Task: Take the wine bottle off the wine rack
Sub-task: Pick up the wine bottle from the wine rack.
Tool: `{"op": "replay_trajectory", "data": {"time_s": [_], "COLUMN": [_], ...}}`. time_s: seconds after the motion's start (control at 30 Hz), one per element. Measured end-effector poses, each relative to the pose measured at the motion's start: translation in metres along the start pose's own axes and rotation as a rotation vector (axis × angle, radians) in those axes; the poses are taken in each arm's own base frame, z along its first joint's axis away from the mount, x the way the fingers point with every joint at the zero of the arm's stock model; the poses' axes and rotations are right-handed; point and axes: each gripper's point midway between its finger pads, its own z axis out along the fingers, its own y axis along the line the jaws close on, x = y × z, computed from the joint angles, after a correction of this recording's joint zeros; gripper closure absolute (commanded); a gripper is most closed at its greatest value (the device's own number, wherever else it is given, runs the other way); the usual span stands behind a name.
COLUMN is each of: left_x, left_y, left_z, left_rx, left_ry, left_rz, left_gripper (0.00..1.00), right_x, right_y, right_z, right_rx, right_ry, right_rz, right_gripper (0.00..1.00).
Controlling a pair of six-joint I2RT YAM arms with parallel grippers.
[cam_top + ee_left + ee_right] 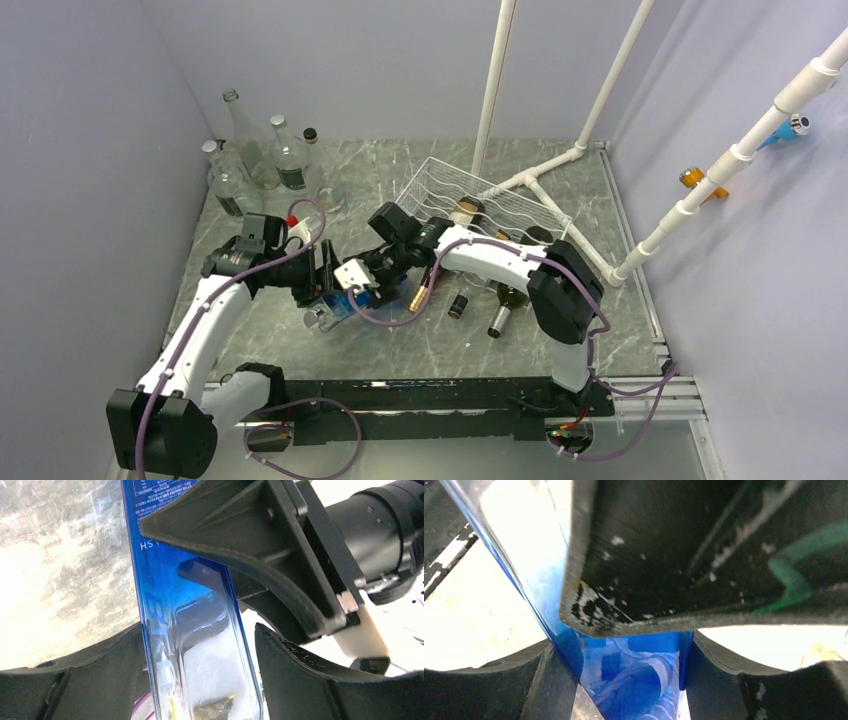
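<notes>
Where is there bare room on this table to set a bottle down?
Bare table shows along the near edge, and at the back between the clear glass bottles and the wine rack. Mid-table is crowded: the right gripper clamps the blue bottle and the left gripper opens around it, with loose bottles beside.

Letters "HS" and cut-off "BR" on the blue bottle [192, 630], fine print unreadable

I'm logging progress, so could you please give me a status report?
Right gripper shut on blue bottle, left gripper opening around it. Bottle off rack. Loose bottles lying close by.
</notes>
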Motion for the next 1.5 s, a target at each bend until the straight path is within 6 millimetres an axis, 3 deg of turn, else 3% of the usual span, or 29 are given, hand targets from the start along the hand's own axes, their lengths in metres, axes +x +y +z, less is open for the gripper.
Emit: {"op": "replay_trajectory", "data": {"time_s": [0.4, 0.97, 1.27, 1.5], "left_x": [-0.018, -0.055, -0.086, -0.097], "left_y": [-0.017, -0.053, -0.074, -0.116], "left_z": [-0.022, -0.077, -0.119, -0.169], "left_rx": [0.006, -0.026, -0.057, -0.018], "left_ry": [-0.123, -0.487, -0.762, -1.021], "left_rz": [0.078, 0.266, 0.440, 0.669], "left_gripper": [0.01, 0.00, 0.01, 0.01], "right_x": [0.000, 0.009, 0.015, 0.025], "right_y": [-0.006, -0.012, -0.019, -0.029], "right_z": [-0.010, -0.023, -0.033, -0.045], "right_rx": [0.012, 0.025, 0.040, 0.069], "right_ry": [-0.067, -0.112, -0.153, -0.199], "right_rz": [0.076, 0.168, 0.244, 0.344], "right_gripper": [1.00, 1.00, 1.00, 1.00]}}
